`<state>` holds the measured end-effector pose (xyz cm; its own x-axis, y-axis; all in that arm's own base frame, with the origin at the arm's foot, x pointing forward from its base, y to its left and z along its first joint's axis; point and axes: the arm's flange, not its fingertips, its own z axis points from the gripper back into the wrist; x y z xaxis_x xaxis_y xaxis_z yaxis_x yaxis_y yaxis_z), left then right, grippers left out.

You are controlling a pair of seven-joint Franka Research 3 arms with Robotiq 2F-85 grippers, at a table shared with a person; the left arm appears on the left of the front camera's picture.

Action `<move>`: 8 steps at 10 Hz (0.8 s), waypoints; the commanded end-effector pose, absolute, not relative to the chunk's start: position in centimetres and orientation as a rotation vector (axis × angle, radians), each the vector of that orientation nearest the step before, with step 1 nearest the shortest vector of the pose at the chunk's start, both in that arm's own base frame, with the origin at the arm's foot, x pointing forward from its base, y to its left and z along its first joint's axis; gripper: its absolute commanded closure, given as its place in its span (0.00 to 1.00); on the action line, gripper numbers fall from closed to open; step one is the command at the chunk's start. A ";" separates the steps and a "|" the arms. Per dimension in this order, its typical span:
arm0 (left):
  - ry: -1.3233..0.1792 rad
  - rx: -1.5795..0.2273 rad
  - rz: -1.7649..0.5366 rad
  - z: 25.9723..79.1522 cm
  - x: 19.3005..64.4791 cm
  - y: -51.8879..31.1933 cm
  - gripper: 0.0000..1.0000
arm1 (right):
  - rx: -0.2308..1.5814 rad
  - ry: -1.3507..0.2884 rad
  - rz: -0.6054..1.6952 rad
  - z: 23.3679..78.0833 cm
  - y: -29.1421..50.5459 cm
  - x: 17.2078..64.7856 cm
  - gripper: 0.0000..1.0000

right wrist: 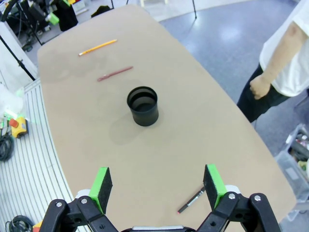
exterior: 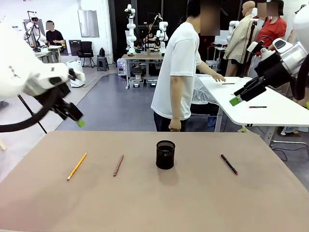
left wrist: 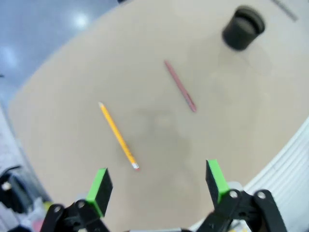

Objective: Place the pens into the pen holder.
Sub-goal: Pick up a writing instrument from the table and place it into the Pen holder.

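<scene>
Three pens lie apart on the tan table (exterior: pixel 145 203): a yellow-orange pencil (exterior: pixel 77 166) (left wrist: pixel 119 136) (right wrist: pixel 98 47) at the left, a reddish-brown pen (exterior: pixel 118 165) (left wrist: pixel 179 86) (right wrist: pixel 115 73) beside it, and a black pen with a red tip (exterior: pixel 229 164) (right wrist: pixel 190 200) at the right. The black mesh pen holder (exterior: pixel 165 154) (left wrist: pixel 243 27) (right wrist: pixel 143 106) stands upright in the middle with nothing in it. My left gripper (exterior: pixel 72 116) (left wrist: pixel 157 182) hangs open high above the pencil. My right gripper (exterior: pixel 246 94) (right wrist: pixel 158 181) is open, raised above the table's right side.
A person (exterior: pixel 178 72) in a white T-shirt stands at the far edge behind the holder, one hand (right wrist: pixel 258 87) hanging near the rim, the other reaching to a white table (exterior: pixel 270 108) at the back right.
</scene>
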<state>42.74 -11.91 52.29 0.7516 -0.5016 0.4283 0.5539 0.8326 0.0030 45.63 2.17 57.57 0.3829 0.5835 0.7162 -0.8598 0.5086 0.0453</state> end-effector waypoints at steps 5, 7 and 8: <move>-0.273 -0.162 -0.588 45.6 43.5 -19.4 0.00 | 0.454 -0.702 0.961 57.6 2.1 45.6 0.00; -0.305 -0.148 -0.554 46.5 43.5 -18.3 0.00 | 0.454 -0.702 0.961 57.6 2.1 45.6 0.00; -0.305 -0.148 -0.554 46.5 43.5 -18.3 0.00 | 0.454 -0.702 0.961 57.6 2.1 45.6 0.00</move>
